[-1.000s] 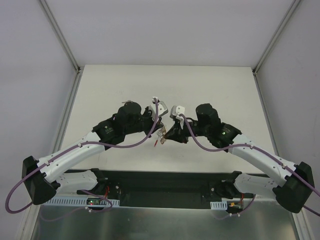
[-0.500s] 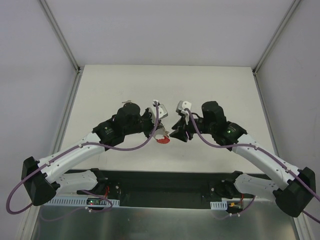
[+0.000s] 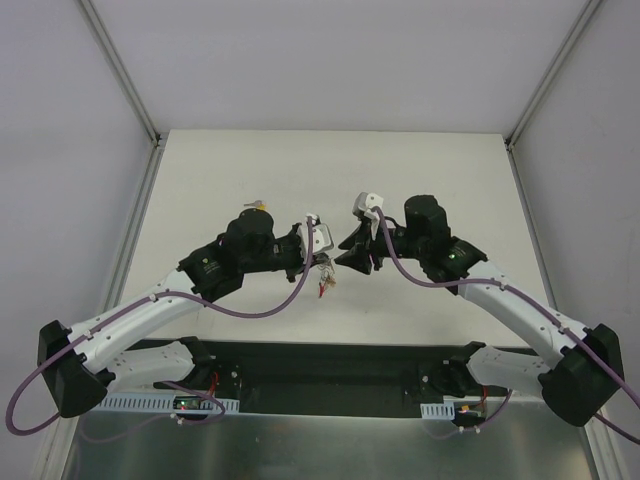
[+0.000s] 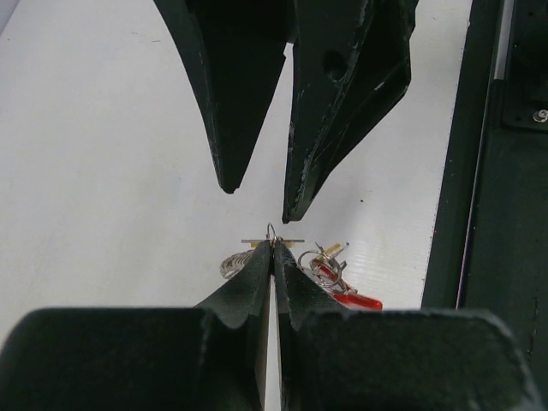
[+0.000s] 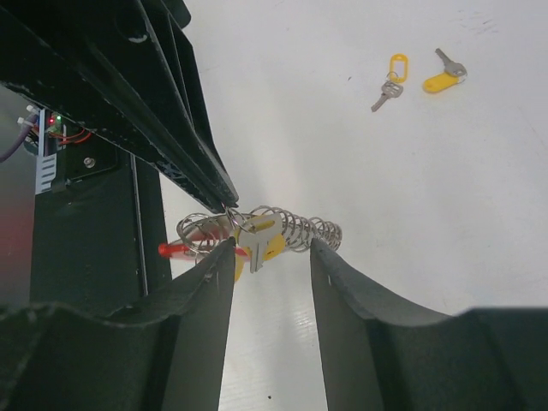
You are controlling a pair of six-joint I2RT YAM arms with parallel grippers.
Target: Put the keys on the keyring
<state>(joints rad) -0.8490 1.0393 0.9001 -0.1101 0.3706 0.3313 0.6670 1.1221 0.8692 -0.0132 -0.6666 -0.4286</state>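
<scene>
My left gripper (image 4: 272, 248) is shut on a small metal ring of the keyring and holds it above the table. The keyring's red clip (image 4: 355, 299) and grey ribbed coil (image 5: 301, 229) hang from that ring. A yellow-headed key (image 5: 267, 244) hangs on it too. My right gripper (image 5: 271, 248) is open and empty, its fingertips just short of the hanging bundle, on either side of the key. In the top view the left gripper (image 3: 322, 266) and right gripper (image 3: 346, 254) face each other, with the red clip (image 3: 323, 287) below them.
Two loose yellow-tagged keys (image 5: 392, 77) (image 5: 445, 79) lie on the white table (image 3: 450, 180) beyond the grippers; they show in the top view (image 3: 258, 204) behind the left arm. The black base rail (image 3: 330, 365) runs along the near edge.
My right gripper has drawn back from the left gripper and now stands apart from it, open. The left gripper still holds the keyring and has shifted slightly.
</scene>
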